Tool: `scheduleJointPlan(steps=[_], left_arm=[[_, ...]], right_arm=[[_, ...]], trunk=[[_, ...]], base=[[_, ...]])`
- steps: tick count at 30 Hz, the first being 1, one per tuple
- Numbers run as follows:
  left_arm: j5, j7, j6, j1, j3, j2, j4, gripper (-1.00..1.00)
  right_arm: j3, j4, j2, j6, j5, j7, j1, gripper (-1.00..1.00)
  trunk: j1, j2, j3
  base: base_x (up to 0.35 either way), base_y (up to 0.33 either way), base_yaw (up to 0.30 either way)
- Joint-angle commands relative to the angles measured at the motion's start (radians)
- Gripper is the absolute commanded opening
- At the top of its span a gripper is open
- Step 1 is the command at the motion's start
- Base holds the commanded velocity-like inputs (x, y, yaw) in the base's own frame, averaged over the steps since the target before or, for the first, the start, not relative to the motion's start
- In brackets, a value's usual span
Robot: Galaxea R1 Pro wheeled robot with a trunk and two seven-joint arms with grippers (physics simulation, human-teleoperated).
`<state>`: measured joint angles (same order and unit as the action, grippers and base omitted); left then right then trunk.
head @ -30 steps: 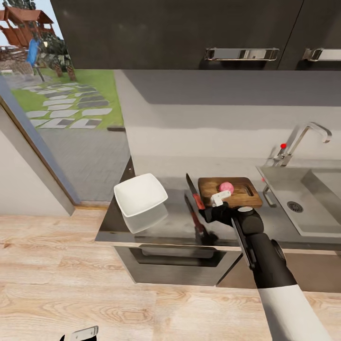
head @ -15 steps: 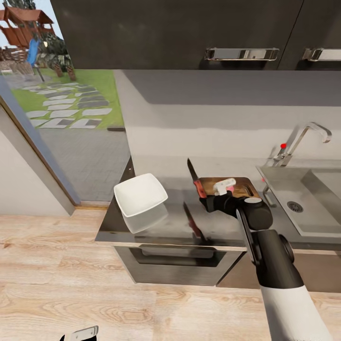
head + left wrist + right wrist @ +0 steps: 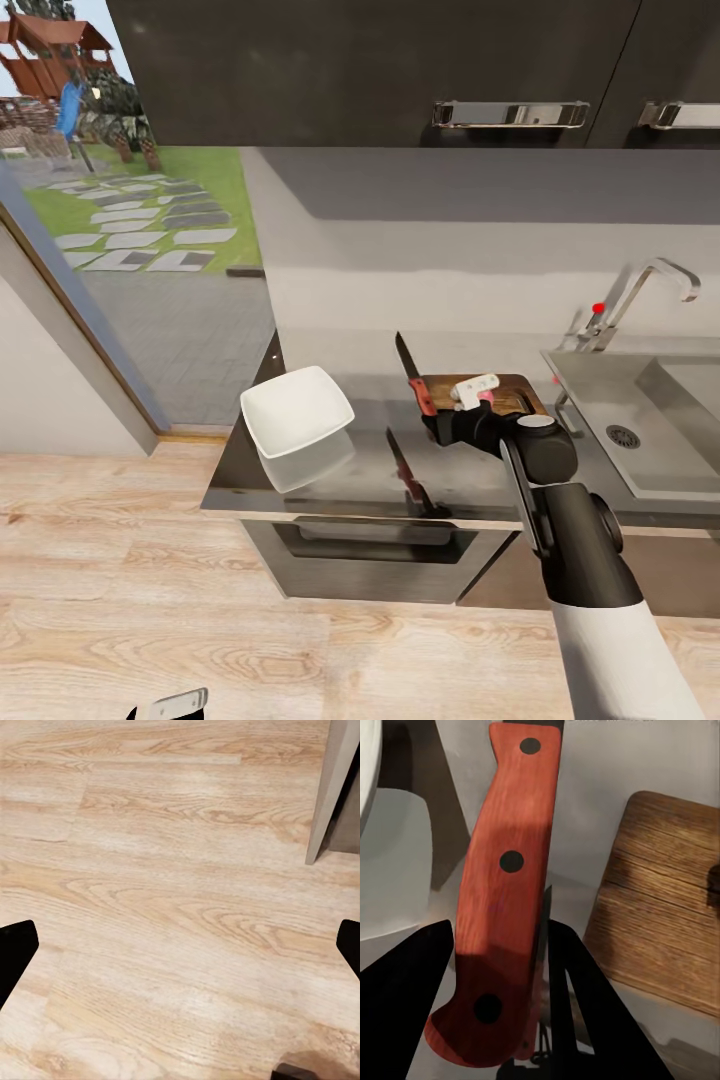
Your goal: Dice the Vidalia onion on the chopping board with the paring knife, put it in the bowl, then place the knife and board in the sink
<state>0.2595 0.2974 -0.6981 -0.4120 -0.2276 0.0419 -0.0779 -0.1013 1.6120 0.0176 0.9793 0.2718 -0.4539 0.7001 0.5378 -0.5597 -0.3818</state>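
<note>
My right gripper (image 3: 432, 412) is shut on the red handle of the paring knife (image 3: 412, 378), held above the countertop (image 3: 470, 490) with the dark blade pointing up and away. In the right wrist view the knife handle (image 3: 502, 900) sits between the black fingers (image 3: 412, 1005), beside the chopping board (image 3: 660, 915). The brown chopping board (image 3: 515, 398) lies just behind the gripper. A pink sliver of the Vidalia onion (image 3: 487, 397) shows on it, mostly hidden by the wrist. The white square bowl (image 3: 297, 410) stands to the left. The sink (image 3: 660, 430) is at the right.
A curved chrome tap (image 3: 645, 285) with a red-tipped lever stands behind the sink. Dark wall cabinets (image 3: 400, 70) hang overhead and an oven front sits under the counter. My left gripper (image 3: 180, 949) hangs open over the wooden floor (image 3: 180, 870), low at the left.
My right gripper has lifted the paring knife slightly higher above the countertop. In the last half second it has barely moved.
</note>
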Motion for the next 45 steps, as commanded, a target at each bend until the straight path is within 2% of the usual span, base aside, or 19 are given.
scheduleJointPlan(steps=[1,6,14,15,16,17,19,20,22,23,24,25,26,27,30,34,36,42,45], left_arm=[[0.004,0.003,-0.005,-0.001,-0.009,0.000,-0.003,1.00],[0.004,0.003,-0.005,-0.001,-0.009,0.000,-0.003,1.00],[0.004,0.003,-0.005,-0.001,-0.009,-0.005,-0.003,1.00],[0.005,0.003,-0.005,-0.001,-0.009,-0.005,-0.003,1.00],[0.005,0.003,-0.005,-0.002,-0.009,-0.005,-0.003,1.00],[0.005,0.003,-0.005,-0.002,-0.009,-0.005,-0.003,1.00],[0.005,0.003,-0.005,-0.002,-0.009,-0.005,-0.003,1.00],[0.004,0.003,-0.005,-0.002,-0.009,-0.005,-0.003,1.00],[0.004,0.003,-0.005,-0.002,-0.009,-0.005,-0.003,1.00],[0.004,0.003,-0.005,-0.001,-0.009,-0.005,-0.003,1.00],[0.004,0.003,-0.005,-0.002,-0.009,-0.005,-0.003,1.00],[0.004,0.003,-0.005,-0.001,-0.009,-0.006,-0.003,1.00],[0.004,0.003,-0.005,-0.001,-0.009,-0.006,-0.003,1.00],[0.004,0.003,-0.005,-0.001,-0.009,-0.007,-0.003,1.00],[0.004,0.003,-0.005,-0.001,-0.009,-0.010,-0.003,1.00],[0.004,0.003,-0.004,-0.001,-0.009,-0.011,-0.003,1.00],[0.004,0.003,0.000,-0.001,-0.009,-0.011,-0.003,1.00],[0.003,-0.004,0.139,-0.001,-0.009,-0.020,-0.003,1.00],[0.003,-0.005,0.171,-0.001,-0.009,-0.021,-0.003,1.00]], right_arm=[[0.000,0.001,0.000,0.003,0.011,-0.008,0.001,-1.00],[0.000,0.002,-0.001,-0.001,0.013,0.019,0.001,-1.00],[-0.009,0.002,0.007,-0.047,0.013,0.185,0.002,-1.00],[-0.079,0.002,0.027,-0.068,0.058,0.298,0.007,-1.00],[-0.111,0.002,0.037,-0.072,0.094,0.342,0.008,-1.00],[-0.126,0.002,0.042,-0.074,0.115,0.364,0.009,-1.00],[-0.175,0.002,0.071,-0.082,0.208,0.428,0.011,-1.00],[-0.185,0.001,0.080,-0.084,0.233,0.438,0.011,-1.00],[-0.228,-0.001,0.119,-0.087,0.354,0.463,0.011,-1.00],[-0.239,-0.002,0.129,-0.088,0.389,0.466,0.011,-1.00],[-0.260,-0.004,0.145,-0.089,0.461,0.471,0.011,-1.00],[-0.290,-0.008,0.157,-0.090,0.564,0.476,0.012,-1.00],[-0.310,-0.009,0.157,-0.090,0.621,0.477,0.012,-1.00],[-0.371,-0.018,0.157,-0.090,0.714,0.481,0.012,-1.00],[-0.443,-0.048,0.157,-0.087,0.791,0.504,0.012,-1.00],[-0.488,-0.121,0.157,-0.086,0.892,0.567,0.012,-1.00],[-0.497,-0.158,0.157,-0.085,0.921,0.593,0.012,-1.00],[-0.508,-0.204,0.157,-0.085,0.950,0.655,0.012,-1.00],[-0.509,-0.208,0.157,-0.085,0.953,0.663,0.012,-1.00]], trunk=[[0.000,-0.001,-0.001],[0.000,-0.001,-0.001],[0.000,-0.001,-0.001],[0.000,-0.001,-0.001],[0.000,-0.001,-0.001],[0.000,-0.001,-0.001],[0.000,-0.001,-0.001],[0.000,-0.001,-0.001],[0.000,-0.001,-0.001],[0.000,-0.001,-0.001],[0.000,-0.001,-0.001],[0.000,-0.001,-0.001],[0.000,-0.001,-0.001],[0.000,-0.001,-0.001],[0.000,-0.001,-0.001],[0.000,-0.001,-0.001],[0.000,-0.001,-0.001],[0.000,-0.001,-0.001],[0.000,-0.001,-0.001]], base=[[0.000,0.000,0.000],[0.000,0.000,0.000],[0.000,0.000,0.000],[0.000,0.000,0.000],[0.000,0.000,0.000],[0.000,0.000,0.000],[0.000,0.000,0.000],[0.000,0.000,0.000],[0.000,0.000,0.000],[0.000,0.000,0.000],[0.000,0.000,0.000],[0.000,0.000,0.000],[0.000,0.000,0.000],[-0.005,-0.010,0.000],[-0.074,-0.133,0.000],[-0.134,-0.236,0.000],[-0.158,-0.264,0.000],[-0.206,-0.265,0.000],[-0.241,-0.257,0.000]])
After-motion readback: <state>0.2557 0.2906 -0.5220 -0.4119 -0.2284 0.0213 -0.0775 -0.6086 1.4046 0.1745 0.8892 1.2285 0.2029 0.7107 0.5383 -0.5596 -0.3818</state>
